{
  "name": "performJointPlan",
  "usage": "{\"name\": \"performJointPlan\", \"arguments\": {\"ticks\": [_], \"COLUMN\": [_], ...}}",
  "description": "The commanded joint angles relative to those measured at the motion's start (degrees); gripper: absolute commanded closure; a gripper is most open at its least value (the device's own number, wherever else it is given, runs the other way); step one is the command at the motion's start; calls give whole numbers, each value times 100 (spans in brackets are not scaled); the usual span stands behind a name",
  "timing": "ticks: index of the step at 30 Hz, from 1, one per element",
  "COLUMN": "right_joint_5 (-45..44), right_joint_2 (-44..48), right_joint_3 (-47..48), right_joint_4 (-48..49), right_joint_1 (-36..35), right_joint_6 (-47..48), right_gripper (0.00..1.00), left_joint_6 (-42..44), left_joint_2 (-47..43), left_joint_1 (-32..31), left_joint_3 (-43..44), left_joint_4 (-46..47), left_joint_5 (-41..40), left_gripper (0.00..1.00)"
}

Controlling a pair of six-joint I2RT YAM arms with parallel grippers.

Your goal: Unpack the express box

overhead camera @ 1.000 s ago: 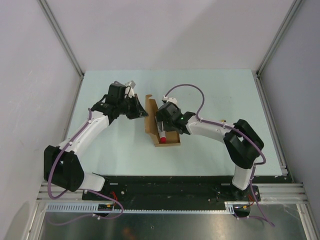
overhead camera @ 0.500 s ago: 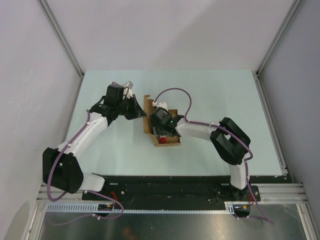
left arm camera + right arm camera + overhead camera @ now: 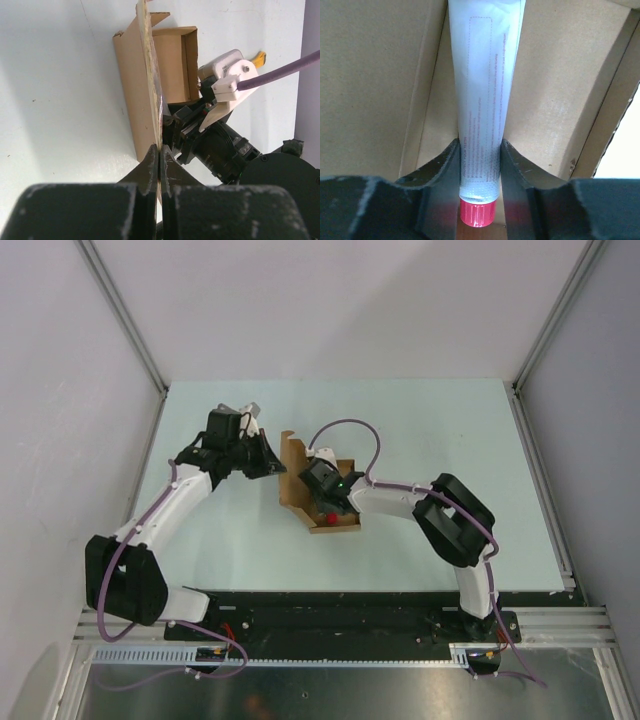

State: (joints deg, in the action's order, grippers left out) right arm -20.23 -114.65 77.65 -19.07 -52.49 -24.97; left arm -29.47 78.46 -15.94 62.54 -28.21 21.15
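Note:
The express box [image 3: 343, 524] lies open in the middle of the table, its lid flap [image 3: 292, 472] standing upright on the left side. My left gripper [image 3: 274, 468] is shut on that flap's edge, and the left wrist view shows the thin cardboard flap [image 3: 149, 85] pinched at my left gripper [image 3: 160, 151]. My right gripper [image 3: 325, 502] reaches down into the box. In the right wrist view a white tube [image 3: 483, 90] with a red cap [image 3: 476, 213] lies on the box floor [image 3: 555, 100]. My right gripper [image 3: 479, 155] has a finger pressed against each side of the tube, just above the cap.
A yellow tip [image 3: 259, 58] shows on the table behind the right wrist's white camera housing [image 3: 225, 75]. A purple cable [image 3: 350, 430] arches over the right arm. White walls with metal frame posts [image 3: 125, 320] enclose the pale green table [image 3: 450, 420].
My right gripper has moved down into the box and its fingers have closed in onto the white tube. The left gripper has drawn the lid flap slightly left.

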Motion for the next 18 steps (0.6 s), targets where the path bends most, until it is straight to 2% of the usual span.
{"name": "performJointPlan", "arguments": {"ticks": [1,10,18], "right_joint_5": [-113,63,19], "right_joint_2": [135,1005,1779], "right_joint_3": [233,339,304], "right_joint_4": [17,-26,-553], "right_joint_1": [116,555,1170], "right_joint_6": [-34,-78,-148], "right_gripper": [67,68,68], "left_joint_6": [275,381,574], "left_joint_2": [91,214,214], "left_joint_1": [12,39,267], "left_joint_3": [-6,161,206], "left_joint_4": [-141,-141,-185], "left_joint_5": [109,48,-339], "left_gripper": [100,100,100]}}
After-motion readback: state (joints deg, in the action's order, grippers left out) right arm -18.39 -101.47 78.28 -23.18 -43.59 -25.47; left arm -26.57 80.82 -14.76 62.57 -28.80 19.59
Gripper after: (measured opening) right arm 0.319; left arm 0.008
